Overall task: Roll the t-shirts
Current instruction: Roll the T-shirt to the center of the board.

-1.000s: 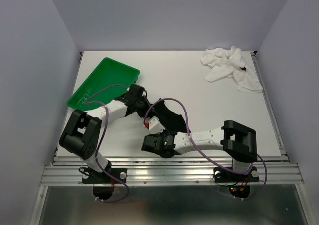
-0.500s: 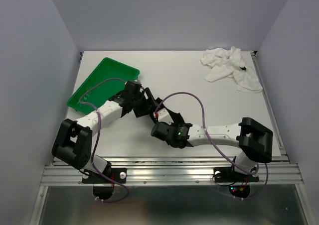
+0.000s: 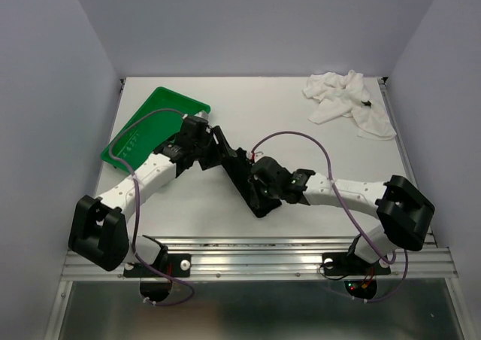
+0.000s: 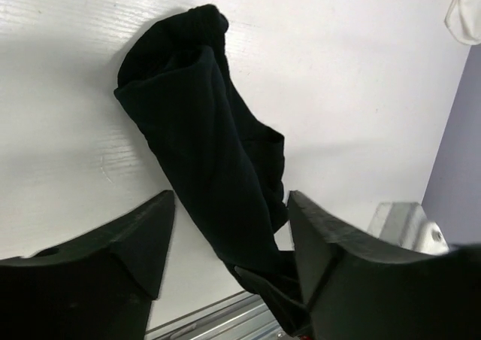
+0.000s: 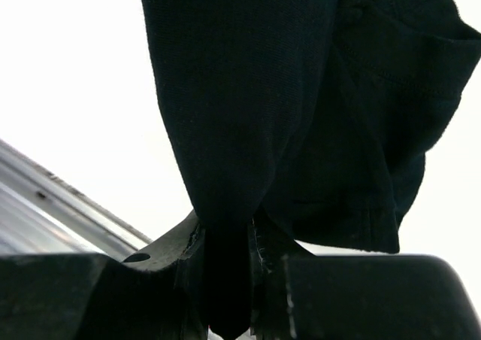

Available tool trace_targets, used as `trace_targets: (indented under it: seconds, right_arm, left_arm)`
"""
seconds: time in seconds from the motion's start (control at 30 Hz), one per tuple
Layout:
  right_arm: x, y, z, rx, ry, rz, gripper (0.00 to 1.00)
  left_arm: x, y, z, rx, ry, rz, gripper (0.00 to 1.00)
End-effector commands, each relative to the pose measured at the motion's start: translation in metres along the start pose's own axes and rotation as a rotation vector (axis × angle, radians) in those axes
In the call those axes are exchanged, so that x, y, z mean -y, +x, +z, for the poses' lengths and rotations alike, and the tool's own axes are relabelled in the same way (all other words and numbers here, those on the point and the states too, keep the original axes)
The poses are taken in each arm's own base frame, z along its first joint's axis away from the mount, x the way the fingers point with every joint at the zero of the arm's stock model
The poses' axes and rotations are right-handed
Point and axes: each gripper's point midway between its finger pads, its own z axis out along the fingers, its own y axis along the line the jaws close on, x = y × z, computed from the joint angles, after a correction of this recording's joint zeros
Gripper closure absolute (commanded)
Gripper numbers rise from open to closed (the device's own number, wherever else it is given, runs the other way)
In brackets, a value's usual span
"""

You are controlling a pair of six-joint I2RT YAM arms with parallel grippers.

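While the left tool [image 4: 231,198] stands wide open above the desk [image 4: 361,69], the black t-shirt [image 4: 203,152] lies under it as a long, narrow band. In the left wrist view the band runs through the gap between the two fingers [image 4: 120,250], and I cannot tell if they touch the cloth. From above, the black t-shirt [image 3: 234,167] lies slanted in the middle of the desk [image 3: 285,129], nearer to the near edge, and its lower end almost reaches that edge. The left tool [image 3: 214,148] is at the far end of the band. The right tool [image 3: 259,183] is at the nearer part. The right tool [image 5: 225,242] is narrow and holds a fold of the black t-shirt [image 5: 248,92] pinched between its fingers, and the rest of the cloth spreads out beyond them. The white t-shirt [image 3: 347,99] lies crumpled in the far right corner, well apart from both arms. A green tray [image 3: 154,122] sits by the left edge, toward the far left corner, just beside the left arm.
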Motion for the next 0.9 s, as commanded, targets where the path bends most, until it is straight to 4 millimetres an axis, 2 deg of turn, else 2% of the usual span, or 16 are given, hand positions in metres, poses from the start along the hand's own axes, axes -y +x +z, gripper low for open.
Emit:
trace_targets:
  seconds: [0.0,0.07,0.1,0.23,0.3,0.43,0.7,0.87]
  right_arm:
    - [-0.028,-0.005,-0.011,-0.027,-0.245,0.055,0.99]
    - [-0.024,0.001,-0.011,-0.054,-0.276,0.082,0.99]
    - [-0.024,-0.001,-0.012,-0.051,-0.301,0.092,0.99]
    - [-0.016,-0.005,-0.019,-0.054,-0.391,0.179,0.99]
    - [-0.012,-0.007,-0.023,-0.054,-0.437,0.223,0.99]
    - [-0.009,-0.006,-0.028,-0.081,-0.52,0.279,0.99]
    - [0.007,-0.002,-0.022,-0.165,-0.584,0.369,0.99]
    - [0.015,0.001,-0.017,-0.201,-0.597,0.416,0.99]
  left_arm:
    - [0.007,-0.005,-0.013,0.04,0.035,0.024,0.33]
    - [0.007,-0.003,-0.012,0.036,0.038,0.024,0.39]
    - [0.007,-0.002,-0.012,0.034,0.048,0.028,0.45]
    - [0.006,0.002,-0.011,0.027,0.058,0.033,0.59]
    - [0.009,0.002,-0.01,0.026,0.076,0.046,0.69]
    - [0.014,0.005,-0.007,0.009,0.102,0.067,0.83]
    - [0.025,0.012,0.019,-0.044,0.123,0.111,1.0]
    - [0.028,0.011,0.037,-0.059,0.116,0.131,1.0]
